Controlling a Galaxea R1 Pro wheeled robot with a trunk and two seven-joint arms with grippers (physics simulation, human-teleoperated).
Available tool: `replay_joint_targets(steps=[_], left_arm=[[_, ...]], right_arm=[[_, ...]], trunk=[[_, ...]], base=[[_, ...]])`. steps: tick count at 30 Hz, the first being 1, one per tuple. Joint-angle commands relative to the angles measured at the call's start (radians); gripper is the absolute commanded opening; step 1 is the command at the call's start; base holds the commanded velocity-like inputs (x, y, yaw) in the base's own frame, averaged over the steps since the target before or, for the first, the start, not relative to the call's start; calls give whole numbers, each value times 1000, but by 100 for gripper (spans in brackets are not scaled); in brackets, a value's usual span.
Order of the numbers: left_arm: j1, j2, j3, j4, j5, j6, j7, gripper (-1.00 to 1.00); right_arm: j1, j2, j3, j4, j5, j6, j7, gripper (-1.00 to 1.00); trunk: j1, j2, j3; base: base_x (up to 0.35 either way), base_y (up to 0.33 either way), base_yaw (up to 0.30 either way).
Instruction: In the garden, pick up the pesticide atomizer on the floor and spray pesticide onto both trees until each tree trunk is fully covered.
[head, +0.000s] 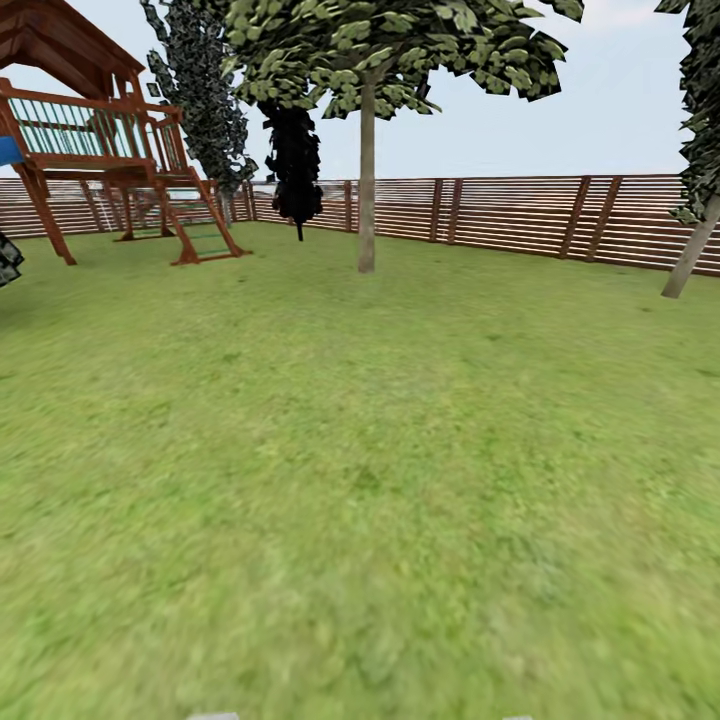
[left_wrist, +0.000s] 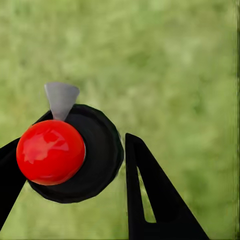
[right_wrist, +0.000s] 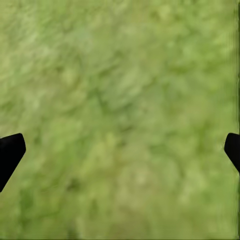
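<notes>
In the left wrist view a small round object sits between my left gripper's (left_wrist: 86, 131) black fingers (left_wrist: 150, 200). It has a black body, a glossy red cap and a grey nozzle, and looks like the pesticide atomizer (left_wrist: 95, 150) seen end-on. The gripper is shut on it above blurred grass. My right gripper (right_wrist: 120, 155) is open, with its fingertips (right_wrist: 10, 152) at the view's edges and only lawn between them. In the head view a leaning grey-brown tree trunk (head: 692, 252) stands at the far right by the fence. A straighter pale trunk (head: 367, 180) under green foliage stands in the middle distance.
Green lawn (head: 360, 480) stretches ahead to a brown slatted fence (head: 500, 212). A red-brown wooden play tower with a ladder (head: 110, 160) stands at the back left. A thin-trunked, very dark tree (head: 295, 160) grows near the fence beside it.
</notes>
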Motion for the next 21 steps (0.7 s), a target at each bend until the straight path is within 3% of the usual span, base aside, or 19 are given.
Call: replay_joint_targets(steps=[1,21], left_arm=[[-1,0,6,1,-11,-3,5,-100],[-1,0,6,1,-11,-1,5,-100]], right_arm=[[-1,0,-9,-1,5,-1,5,100],[-1,0,-9,-1,5,-1,5,100]], trunk=[[0,0,-1],[0,0,-1]], base=[[278,-171,0],[291,-154,0]])
